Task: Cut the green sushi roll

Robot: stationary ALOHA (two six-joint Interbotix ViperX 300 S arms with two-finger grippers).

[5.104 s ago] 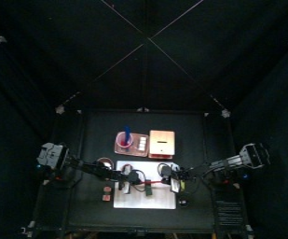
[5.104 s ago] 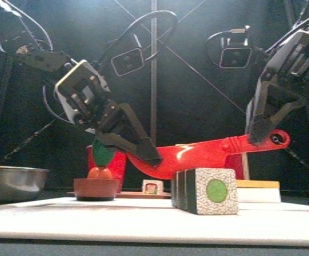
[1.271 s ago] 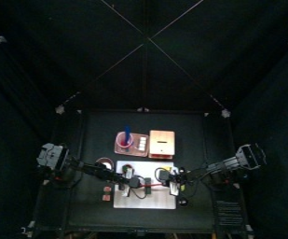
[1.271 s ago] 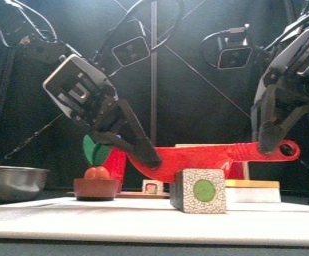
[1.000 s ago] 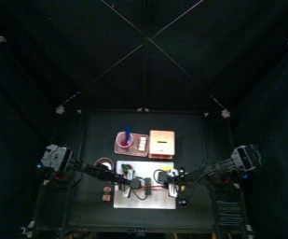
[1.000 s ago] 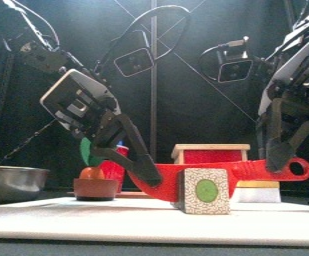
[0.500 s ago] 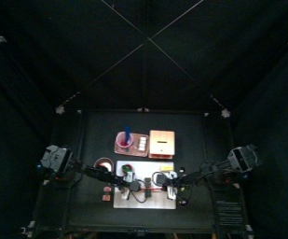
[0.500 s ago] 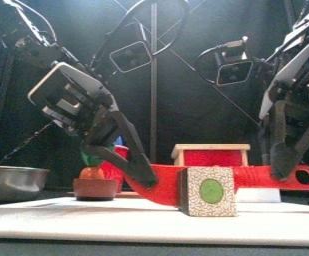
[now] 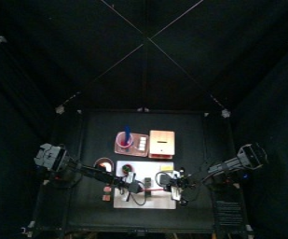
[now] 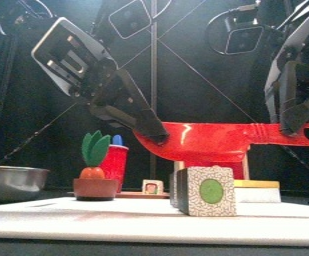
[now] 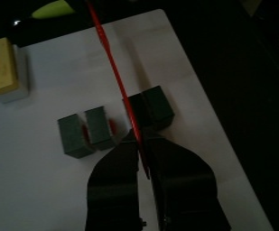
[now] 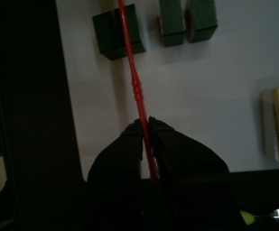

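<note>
Two grippers clamp red knife point(image 10: 217, 138) ends, green sushi roll point(image 10: 205, 191) pieces on white board point(image 11: 214, 108), yellow block point(image 11: 2, 66) nearby

Green sushi roll point(image 11: 109, 124) lies apparently cut in pieces.

Both arms are up off the table right now, one coming in from 9 o'clock and the other from 3. The left gripper point(image 10: 154, 135) angles down toward 4 o'clock with its jaws pinched on one end of a thin red blade point(image 10: 217, 140). The right gripper point(image 10: 301, 128) slants downward, jaws clamped on the other end.
</note>
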